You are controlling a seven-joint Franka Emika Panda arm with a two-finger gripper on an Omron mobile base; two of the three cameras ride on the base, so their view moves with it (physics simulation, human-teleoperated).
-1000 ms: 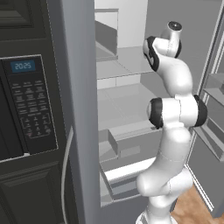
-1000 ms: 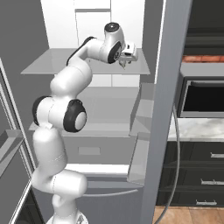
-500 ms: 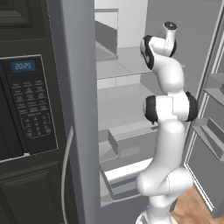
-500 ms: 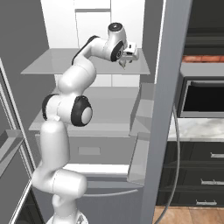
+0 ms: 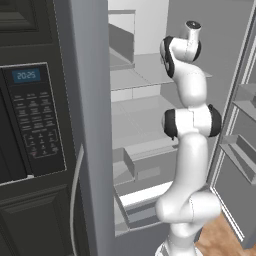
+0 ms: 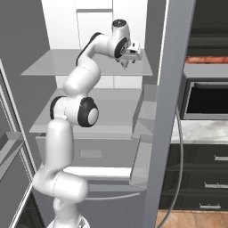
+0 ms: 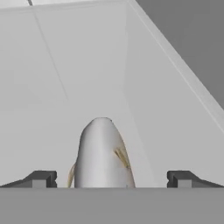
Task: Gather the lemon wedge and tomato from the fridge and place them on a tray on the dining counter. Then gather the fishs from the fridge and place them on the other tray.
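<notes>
Between the wide-spread fingertips point(image 7: 40, 179) of the gripper point(image 7: 109, 179) lies a grey-silver fish point(image 7: 102, 155) on the white shelf point(image 7: 52, 87), not gripped. Beyond it the fridge point(image 6: 173, 89) wall point(image 7: 148, 96) rises on the hand's right; the open door stands beside the arm.

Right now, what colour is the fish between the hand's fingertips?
Grey-silver with thin tan streaks on its side; the fish shows best in the hand view.
</notes>
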